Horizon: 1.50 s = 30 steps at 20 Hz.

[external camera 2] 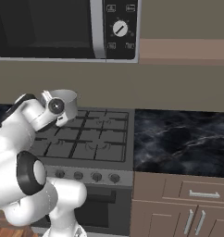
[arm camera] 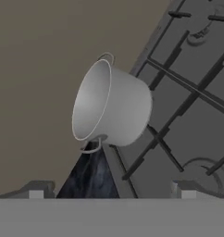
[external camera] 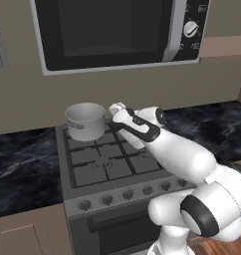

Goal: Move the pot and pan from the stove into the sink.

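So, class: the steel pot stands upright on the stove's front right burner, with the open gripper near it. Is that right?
Not quite. The pot stands upright on the stove's back left burner, not the front right, as the left base view shows. The open gripper is indeed near it.

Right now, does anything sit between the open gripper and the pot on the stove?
Nothing visible does. In the hand view the pot stands alone on the stove at its back corner, with bare grate between it and the open gripper.
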{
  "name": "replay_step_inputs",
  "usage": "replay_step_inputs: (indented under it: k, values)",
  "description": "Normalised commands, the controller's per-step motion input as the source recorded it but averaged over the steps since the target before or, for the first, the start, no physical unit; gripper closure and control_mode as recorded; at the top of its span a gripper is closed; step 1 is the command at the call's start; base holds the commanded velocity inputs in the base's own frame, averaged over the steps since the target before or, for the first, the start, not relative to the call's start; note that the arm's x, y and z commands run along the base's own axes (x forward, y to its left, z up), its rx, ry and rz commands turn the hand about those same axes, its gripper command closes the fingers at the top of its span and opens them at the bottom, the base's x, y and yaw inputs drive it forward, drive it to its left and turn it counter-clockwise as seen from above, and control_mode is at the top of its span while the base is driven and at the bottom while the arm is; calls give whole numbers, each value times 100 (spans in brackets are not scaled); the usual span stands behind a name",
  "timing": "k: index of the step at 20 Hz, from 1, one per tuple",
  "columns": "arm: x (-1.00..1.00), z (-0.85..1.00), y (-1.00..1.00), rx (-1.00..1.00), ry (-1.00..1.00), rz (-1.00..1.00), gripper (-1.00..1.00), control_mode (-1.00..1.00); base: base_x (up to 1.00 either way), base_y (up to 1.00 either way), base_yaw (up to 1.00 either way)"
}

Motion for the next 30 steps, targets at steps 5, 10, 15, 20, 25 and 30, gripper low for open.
replay_step_inputs:
  k: [5, 10, 15, 20, 25, 30]
  values:
    - [56, 2, 4, 0, 15, 0, -100, -100, 0, 0, 0]
    - [4, 0, 0, 0, 2, 0, -100, -100, 0, 0, 0]
    - [21, -10, 4, 0, 0, 0, -100, -100, 0, 0, 0]
    - [39, -13, 16, -1, 0, 0, -100, -100, 0, 0, 0]
    - [35, -22, 19, -6, 1, 0, -100, -100, 0, 0, 0]
    - [27, -27, 17, -8, 4, 0, -100, -100, 0, 0, 0]
